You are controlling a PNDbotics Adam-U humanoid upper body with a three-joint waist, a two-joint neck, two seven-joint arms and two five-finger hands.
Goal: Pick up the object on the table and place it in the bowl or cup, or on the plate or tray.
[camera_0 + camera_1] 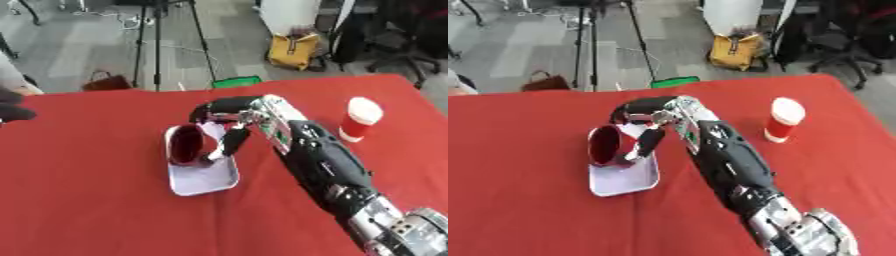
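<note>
White tray [206, 182] sits under the fingers [229, 145]. Right hand [249, 117] is curled round a dark red cup [185, 145], held on its side over the tray. Placing step; next, lower and release. Beyond, red-white paper cup [360, 119] on the red bench [87, 200].

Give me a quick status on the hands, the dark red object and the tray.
Right hand curled round dark red object, over white tray. Left hand just in view at the left edge. Red cup with white lid stands apart to the right, not in the way.
</note>
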